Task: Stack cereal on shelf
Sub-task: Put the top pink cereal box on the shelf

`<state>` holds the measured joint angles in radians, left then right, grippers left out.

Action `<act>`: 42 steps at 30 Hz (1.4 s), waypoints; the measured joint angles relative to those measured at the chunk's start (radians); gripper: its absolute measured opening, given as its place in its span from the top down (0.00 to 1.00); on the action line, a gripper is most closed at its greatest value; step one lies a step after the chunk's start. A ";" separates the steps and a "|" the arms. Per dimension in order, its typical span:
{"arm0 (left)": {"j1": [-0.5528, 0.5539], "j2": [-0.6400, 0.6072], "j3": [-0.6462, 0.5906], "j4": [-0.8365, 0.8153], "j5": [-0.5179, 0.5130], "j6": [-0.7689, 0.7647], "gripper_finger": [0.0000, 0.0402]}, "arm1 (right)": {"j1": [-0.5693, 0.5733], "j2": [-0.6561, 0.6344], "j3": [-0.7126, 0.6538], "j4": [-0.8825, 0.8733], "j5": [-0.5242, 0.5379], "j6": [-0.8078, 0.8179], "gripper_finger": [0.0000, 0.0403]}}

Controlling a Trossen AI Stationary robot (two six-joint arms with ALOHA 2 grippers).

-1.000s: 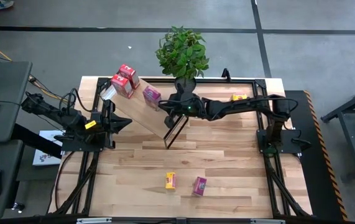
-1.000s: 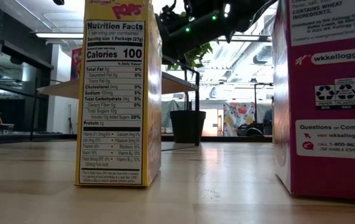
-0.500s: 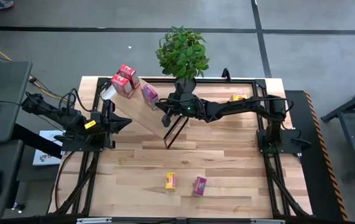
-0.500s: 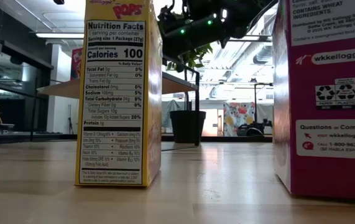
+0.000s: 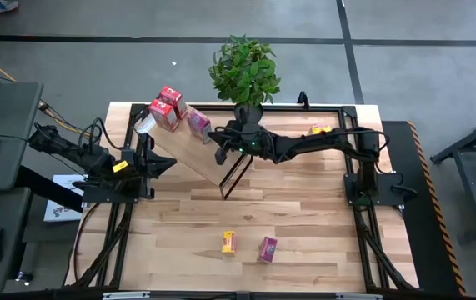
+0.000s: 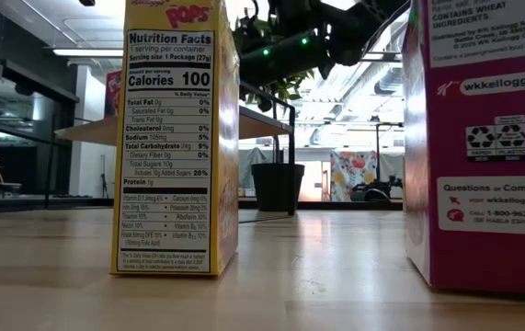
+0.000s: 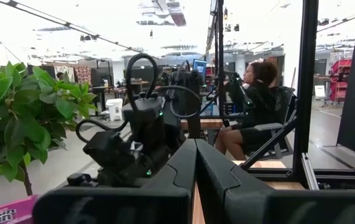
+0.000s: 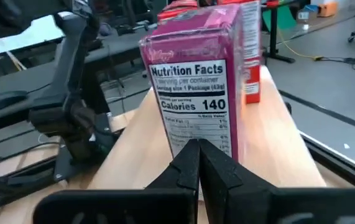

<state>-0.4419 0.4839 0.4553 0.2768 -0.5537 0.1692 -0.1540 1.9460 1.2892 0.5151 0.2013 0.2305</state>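
While the tabletop [image 5: 304,208] carries everything, the shelf [image 5: 189,150] is the landmark: a level light-wood board on a black wire frame whose long axis runs diagonally, from the table's far left corner toward the middle of the table.

Beyond the shelf's inner end stands a potted plant [image 5: 244,71] at the far edge of the table.

Reaching across from the table's right side, the right arm brings the right gripper [image 5: 218,150] to the shelf's inner half, fingers pressed together with nothing between them, their tips against the near face of a magenta box [image 5: 198,125]. That box stands upright on the board, long axis vertical, its nutrition panel facing the gripper.

Beside the shelf's left end, the left gripper [image 5: 171,163] waits off the board, jaws closed and empty.

Farther left on the shelf than the magenta box, two red boxes [image 5: 167,107] stand side by side.

Well clear of the shelf toward the table's near edge, a yellow box [image 5: 228,242] and a second magenta box [image 5: 268,248] stand upright just beside each other. Another yellow box [image 5: 320,130] lies past the plant.
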 joint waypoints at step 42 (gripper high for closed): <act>0.001 0.000 0.001 -0.001 -0.010 0.018 1.00 | 0.025 0.211 0.271 -0.142 0.064 0.068 1.00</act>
<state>-0.4414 0.4839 0.4561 0.2762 -0.5638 0.1871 -0.1293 2.1575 1.5597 0.3731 0.2657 0.2986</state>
